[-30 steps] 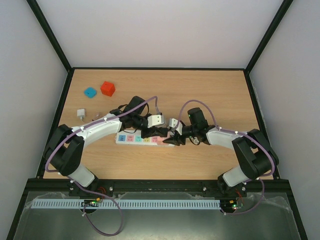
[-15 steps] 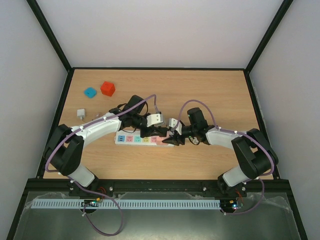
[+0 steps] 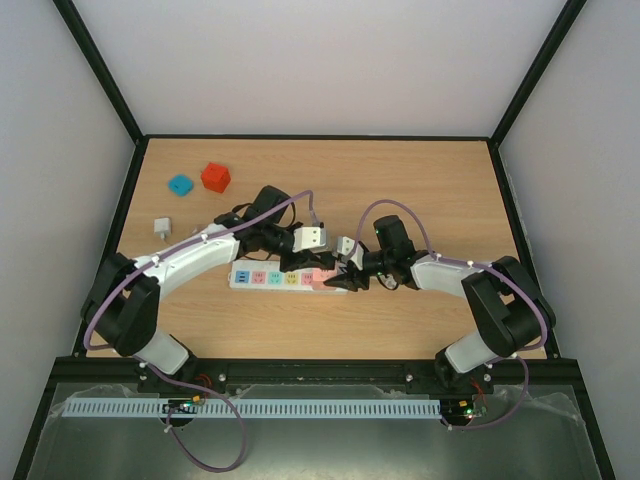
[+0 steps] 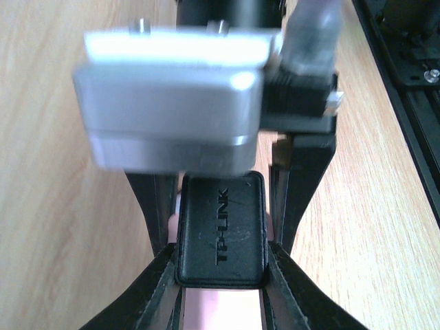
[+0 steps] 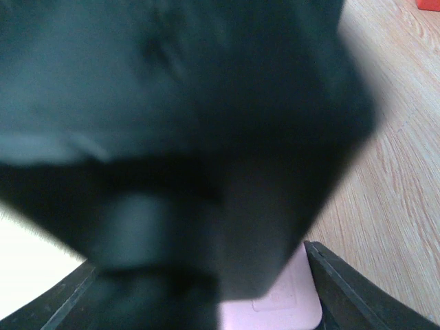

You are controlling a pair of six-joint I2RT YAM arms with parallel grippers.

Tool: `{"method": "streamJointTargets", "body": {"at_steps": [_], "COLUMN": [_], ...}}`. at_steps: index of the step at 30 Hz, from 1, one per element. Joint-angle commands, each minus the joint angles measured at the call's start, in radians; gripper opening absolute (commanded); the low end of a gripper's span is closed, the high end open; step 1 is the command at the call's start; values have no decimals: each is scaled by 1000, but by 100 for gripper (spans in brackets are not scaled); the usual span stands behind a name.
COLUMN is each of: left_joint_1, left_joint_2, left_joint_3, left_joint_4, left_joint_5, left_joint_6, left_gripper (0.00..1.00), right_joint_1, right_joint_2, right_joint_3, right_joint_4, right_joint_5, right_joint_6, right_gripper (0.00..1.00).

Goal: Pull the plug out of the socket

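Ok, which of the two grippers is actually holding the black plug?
The left gripper: its fingers pinch the black TP-Link plug. The right gripper only sits at the pink end of the socket.

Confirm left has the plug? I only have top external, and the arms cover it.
Observer: Yes. Left wrist view shows the left gripper shut on a black TP-LINK plug, fingers against both sides.
Operator: Seated?
Observer: Cannot tell. The socket's pink outlet face shows just below it.
Operator: Right wrist view?
Observer: Mostly blocked by a dark blur. The pink outlet face and the table show.
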Motion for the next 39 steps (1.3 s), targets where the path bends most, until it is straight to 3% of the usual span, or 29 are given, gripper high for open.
{"method": "streamJointTargets", "body": {"at_steps": [1, 11, 24, 33, 39], "left_joint_1": [-14, 30, 242, 460, 518], "left_joint_2": [-46, -53, -141, -124, -119], "left_joint_3": [23, 42, 85, 218, 243], "left_joint_4": [53, 12, -147, -234, -193], "left_joint_5": [57, 63, 143, 161, 119], "left_joint_6": [35, 29, 128, 191, 179], "left_gripper": [8, 6, 5, 4, 4], "right_joint_1": [-1, -1, -1, -1, -1], "right_joint_2": [32, 30, 27, 27, 27], "right_joint_3": [-15, -17, -18, -16, -17], "right_joint_4": [-24, -28, -32, -35, -35], "right_joint_5": [66, 61, 61, 58, 59], "right_joint_6": [3, -3, -6, -6, -6], "right_gripper": [19, 22, 33, 36, 36]}}
